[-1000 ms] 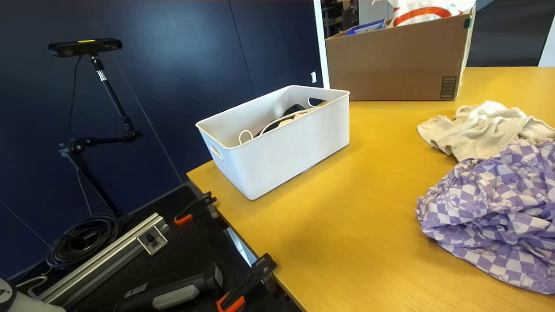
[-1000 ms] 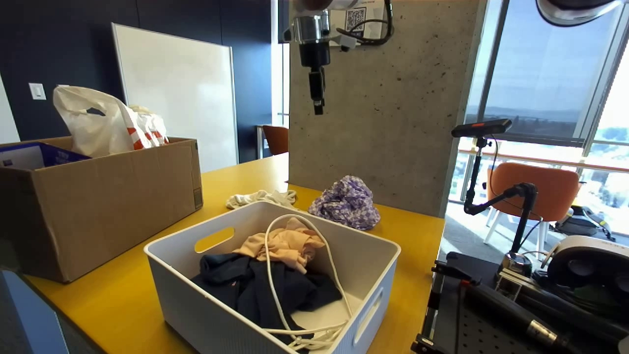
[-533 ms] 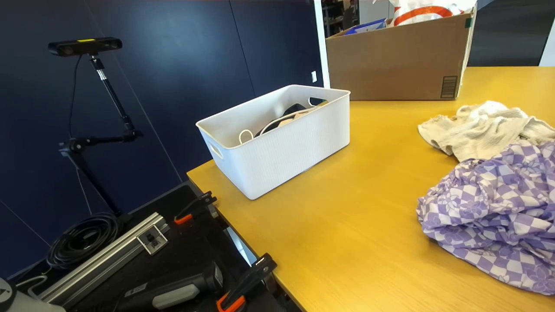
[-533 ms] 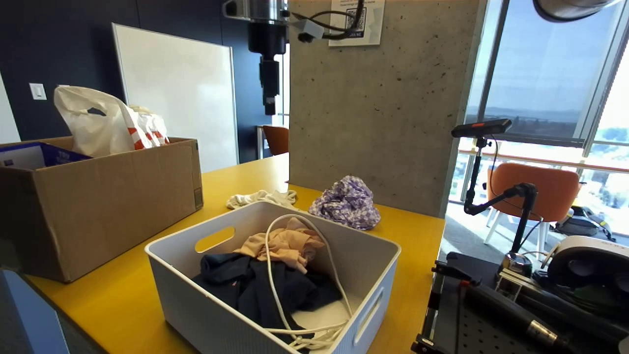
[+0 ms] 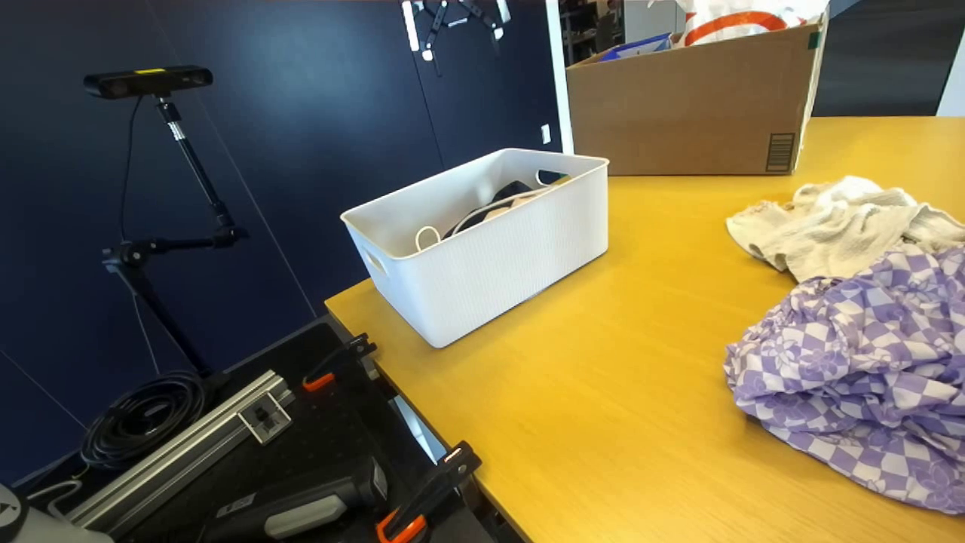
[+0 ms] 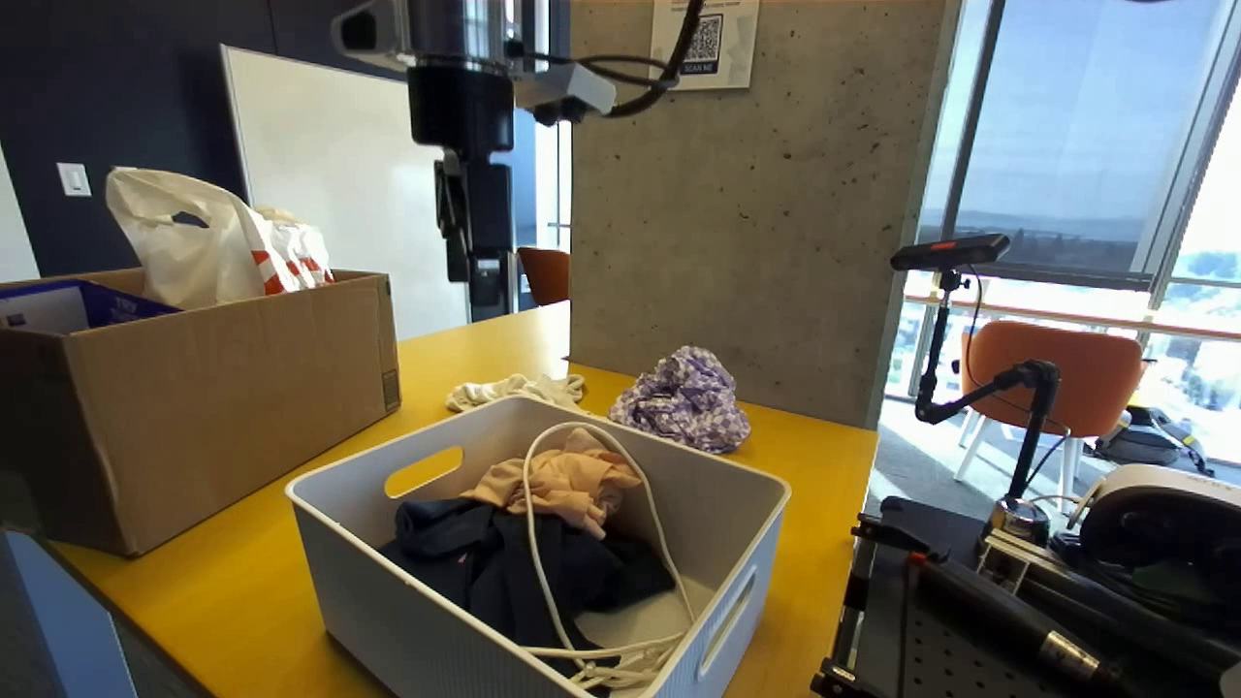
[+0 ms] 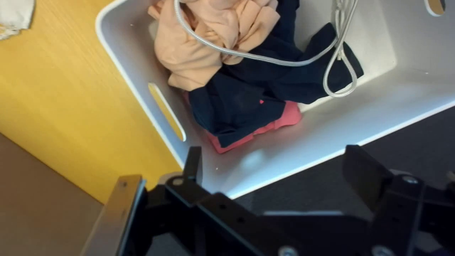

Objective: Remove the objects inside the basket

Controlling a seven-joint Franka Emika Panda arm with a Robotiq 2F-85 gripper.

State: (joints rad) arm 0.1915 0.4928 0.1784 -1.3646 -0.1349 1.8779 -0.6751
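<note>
Inside the white basket (image 6: 388,620), peach garment (image 7: 195,58) against navy garment (image 7: 241,96), pink garment (image 7: 289,114) showing beneath, white cord (image 7: 291,63) looped across, checked garment (image 6: 684,402) outside on the table (image 5: 641,302), gripper (image 7: 273,156) in mid-air, fingers spread wide

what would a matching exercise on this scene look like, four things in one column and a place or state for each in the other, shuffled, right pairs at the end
Column 1
1. peach cloth
2. lilac-and-white checked cloth
3. end effector
4. pink cloth

Column 2
a. jaws apart, holding nothing
b. partly covered by the navy cloth
c. inside the white bin, with a white cord crossing over it
d. on the yellow table, outside the white bin

Pairs: 1-c, 2-d, 3-a, 4-b
</note>
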